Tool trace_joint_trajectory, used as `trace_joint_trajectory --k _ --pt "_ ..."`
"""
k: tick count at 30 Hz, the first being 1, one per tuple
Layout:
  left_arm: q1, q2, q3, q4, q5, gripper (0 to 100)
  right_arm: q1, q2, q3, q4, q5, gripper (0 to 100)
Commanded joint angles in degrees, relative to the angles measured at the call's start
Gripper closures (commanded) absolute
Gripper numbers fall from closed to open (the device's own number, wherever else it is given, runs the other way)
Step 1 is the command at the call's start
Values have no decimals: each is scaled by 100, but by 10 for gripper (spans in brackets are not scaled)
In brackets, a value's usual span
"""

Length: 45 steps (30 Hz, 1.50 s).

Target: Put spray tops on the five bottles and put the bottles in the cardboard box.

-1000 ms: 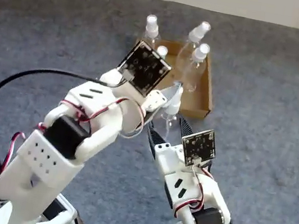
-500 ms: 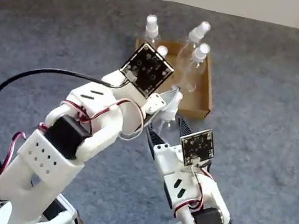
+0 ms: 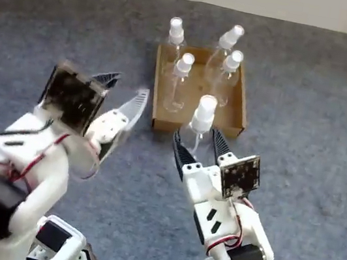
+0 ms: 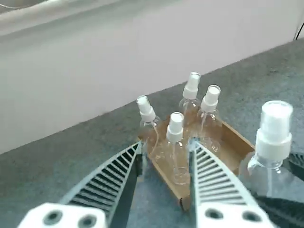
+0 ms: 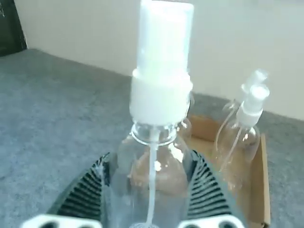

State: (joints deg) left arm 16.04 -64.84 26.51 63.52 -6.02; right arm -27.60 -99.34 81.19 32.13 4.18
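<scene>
On your left, above the grey carpet (image 3: 58,26), your left claw (image 3: 126,88) hangs released, jaws partly open with nothing between them. Further right sits the cardboard box (image 3: 156,104), and you have 4 bottles (image 3: 178,81) standing upright inside it, each with a white spray top. Just outside the box's near wall, your right claw (image 3: 196,138) is clenched on the clear body of the 5th bottle (image 5: 152,161), which stands upright with its own spray cap (image 3: 204,108) fitted.
</scene>
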Motion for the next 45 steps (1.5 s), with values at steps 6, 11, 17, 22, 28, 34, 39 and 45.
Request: trace_joint_trajectory --k 6,11,17,22,28,34,39,45 --pt "-110 -716 2185 -352 -387 845 13 3090 -2721 -163 -62 995" --pt "295 -1297 3327 -1046 -369 774 -4 5095 -4514 -40 -62 995" --pt "541 -1912 4066 -1574 -369 756 -171 6334 -5780 778 -791 995" --pt "523 -1956 4242 -1837 -369 765 -655 6378 -5956 1341 -905 995" --pt "180 -1956 4470 -2295 -378 765 -945 6079 -5974 2202 -932 995" --pt "-163 -1921 4497 -2338 -378 765 -945 5684 -5974 2545 -914 993" --pt "-163 -1921 4505 -2338 -378 765 -910 5508 -5982 2747 -905 960" --pt "-145 -1974 4673 -2303 -378 765 154 5956 -6167 2492 -809 995"
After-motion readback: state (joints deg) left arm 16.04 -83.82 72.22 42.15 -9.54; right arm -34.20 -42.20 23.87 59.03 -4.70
